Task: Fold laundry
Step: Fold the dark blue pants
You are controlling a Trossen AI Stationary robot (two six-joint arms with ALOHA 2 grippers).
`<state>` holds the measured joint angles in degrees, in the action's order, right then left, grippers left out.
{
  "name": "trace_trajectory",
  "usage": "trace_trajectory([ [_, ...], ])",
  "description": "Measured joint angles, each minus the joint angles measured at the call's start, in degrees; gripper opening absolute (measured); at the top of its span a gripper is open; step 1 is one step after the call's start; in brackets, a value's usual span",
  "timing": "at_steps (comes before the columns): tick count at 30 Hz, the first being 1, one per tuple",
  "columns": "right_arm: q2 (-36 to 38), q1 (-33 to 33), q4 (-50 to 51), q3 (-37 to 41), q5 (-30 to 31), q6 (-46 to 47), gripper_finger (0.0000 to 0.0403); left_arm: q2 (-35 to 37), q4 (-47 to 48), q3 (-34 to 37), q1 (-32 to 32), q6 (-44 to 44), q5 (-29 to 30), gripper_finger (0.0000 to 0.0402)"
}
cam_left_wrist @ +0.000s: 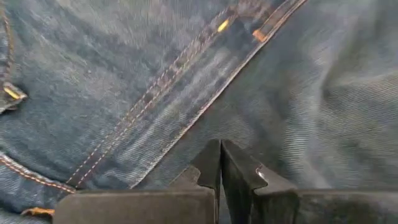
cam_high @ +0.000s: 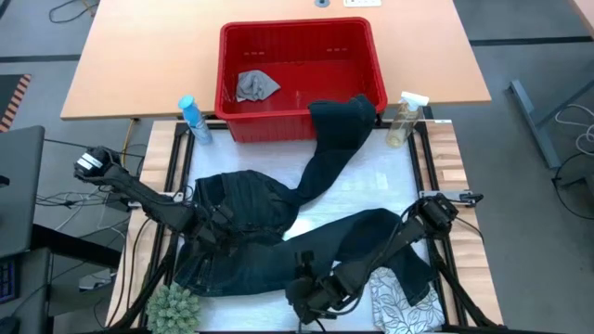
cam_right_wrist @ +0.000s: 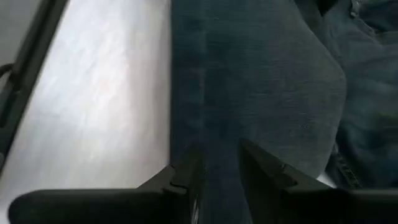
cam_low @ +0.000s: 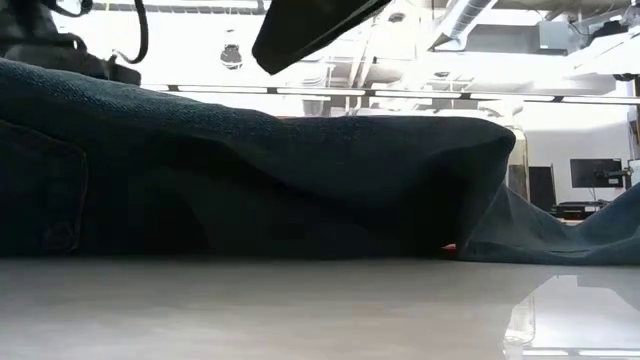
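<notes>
From above, the jeans (cam_high: 278, 223) sprawl across the worktop (cam_high: 371, 186), one leg draped over the rim of the red basket (cam_high: 299, 79), which holds a small grey cloth (cam_high: 255, 85). The left end effector (cam_high: 209, 227) sits on the waist, the right end effector (cam_high: 311, 288) at the near leg, with the leaf-print cloth (cam_high: 408, 306) just beside it. A plant (cam_high: 174, 308), blue bottle (cam_high: 193, 119) and spray bottle (cam_high: 405, 119) stand around. The low view is blocked by denim (cam_low: 250, 180). At the left wrist, closed fingers (cam_left_wrist: 211, 171) are beside a seam (cam_left_wrist: 186, 93). At the right wrist, fingers (cam_right_wrist: 261, 168) are near the leg's side edge (cam_right_wrist: 211, 93), partly apart.
</notes>
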<state>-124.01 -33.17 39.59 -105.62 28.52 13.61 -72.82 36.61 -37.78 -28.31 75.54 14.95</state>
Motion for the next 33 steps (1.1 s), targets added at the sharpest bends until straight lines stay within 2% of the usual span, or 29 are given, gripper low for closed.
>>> trace_trajectory([
  [5, 0.0, 2.5, -2.1, 0.6, -0.1, 0.0, 0.0122, -4.3, -0.1, 0.0, 0.9, -1.4, -0.3, 0.0],
  [14, 0.0, 4.5, -14.6, 11.5, -4.1, 5.4, 0.0117, -9.6, -0.7, -0.1, 1.4, -3.3, -1.3, 0.0],
  [20, 0.1, 3.4, -15.3, 14.7, -7.9, 8.2, 0.0105, -9.6, 0.5, 0.6, 2.6, -3.9, -1.2, 0.0],
  [33, 0.0, 0.2, -14.2, 16.0, -8.7, 12.0, 0.0102, -9.3, 0.7, 3.5, 8.2, -8.2, -0.6, 0.0],
])
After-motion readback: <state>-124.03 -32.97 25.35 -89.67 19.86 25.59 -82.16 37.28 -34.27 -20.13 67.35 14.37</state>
